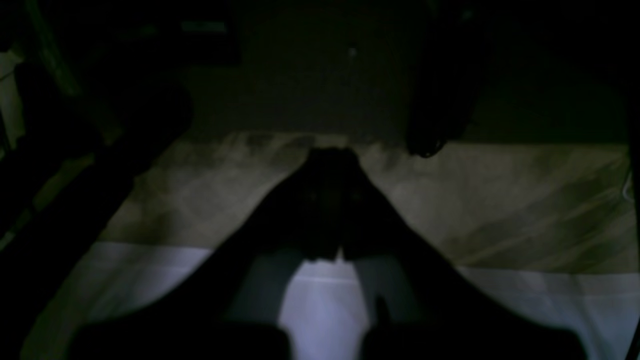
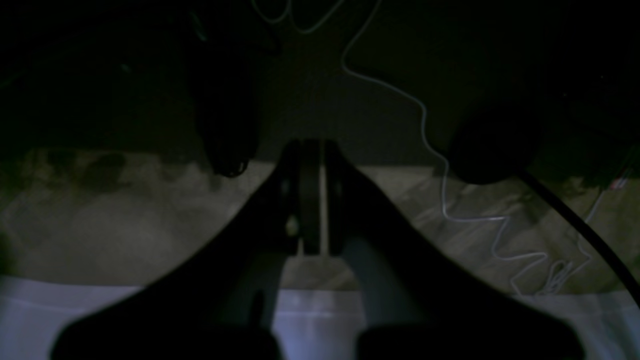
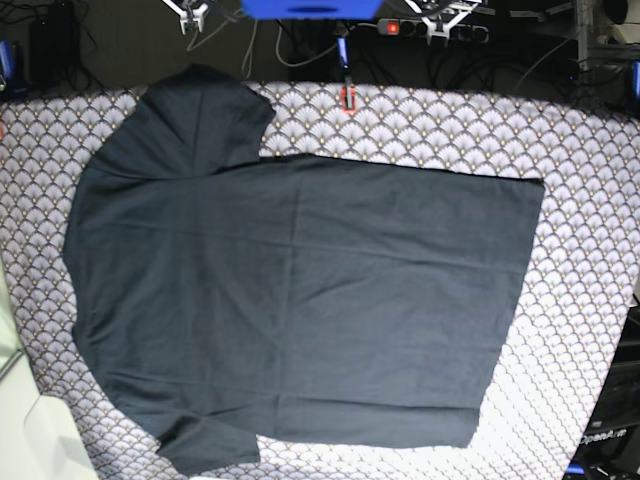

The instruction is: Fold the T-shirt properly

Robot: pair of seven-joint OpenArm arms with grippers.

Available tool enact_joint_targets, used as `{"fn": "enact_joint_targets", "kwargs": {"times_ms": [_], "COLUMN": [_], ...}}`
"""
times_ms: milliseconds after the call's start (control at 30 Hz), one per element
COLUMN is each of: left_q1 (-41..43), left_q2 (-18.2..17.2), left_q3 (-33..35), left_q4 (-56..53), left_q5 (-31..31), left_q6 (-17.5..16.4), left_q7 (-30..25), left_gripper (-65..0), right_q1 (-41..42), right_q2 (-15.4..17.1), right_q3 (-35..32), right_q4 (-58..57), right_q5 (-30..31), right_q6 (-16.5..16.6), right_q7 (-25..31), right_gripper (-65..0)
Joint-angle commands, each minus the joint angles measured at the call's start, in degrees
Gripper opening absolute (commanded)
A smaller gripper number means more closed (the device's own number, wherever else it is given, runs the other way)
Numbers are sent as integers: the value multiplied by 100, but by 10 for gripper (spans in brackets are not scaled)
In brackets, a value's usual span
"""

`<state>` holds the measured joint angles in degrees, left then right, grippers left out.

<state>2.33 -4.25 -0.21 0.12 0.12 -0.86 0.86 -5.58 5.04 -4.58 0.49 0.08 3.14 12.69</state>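
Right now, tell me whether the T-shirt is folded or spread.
Spread. The T-shirt lies flat on the patterned table, both sleeves out, no fold made yet.

The T-shirt [image 3: 300,300] is plain dark charcoal, with no print. The cloth under it, a tablecloth [image 3: 590,250], is white with a repeating fan or scallop pattern in fine dark lines. Beyond the tablecloth's far edge sit a bright blue box [image 3: 310,8] and a black power strip [image 3: 420,28] with a red glowing switch. Near that edge lies a small red-and-black object [image 3: 347,97].
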Motion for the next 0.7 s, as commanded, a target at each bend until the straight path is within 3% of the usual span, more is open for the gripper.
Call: {"fn": "enact_joint_targets", "kwargs": {"times_ms": [0, 367, 467, 667], "left_q1": [18, 27, 194, 1090], "left_q2": [-10, -1, -1, -36], "left_q3": [16, 8, 16, 16], "left_q4": [10, 10, -12, -12], "left_q5": [-16, -16, -16, -16], "left_q6": [29, 29, 20, 12], "left_q7": [-12, -38, -521, -2174], "left_gripper": [-650, -650, -650, -650], "right_q1": [-35, -61, -395, -1494], "right_q2": [28, 28, 37, 204], "right_q3": [5, 5, 5, 32], "right_q4": [8, 8, -1, -18], "right_q5": [23, 23, 32, 41], "right_q6": [60, 60, 60, 60], "right_q7": [28, 98, 898, 3026], "right_gripper": [-650, -650, -650, -650]}}
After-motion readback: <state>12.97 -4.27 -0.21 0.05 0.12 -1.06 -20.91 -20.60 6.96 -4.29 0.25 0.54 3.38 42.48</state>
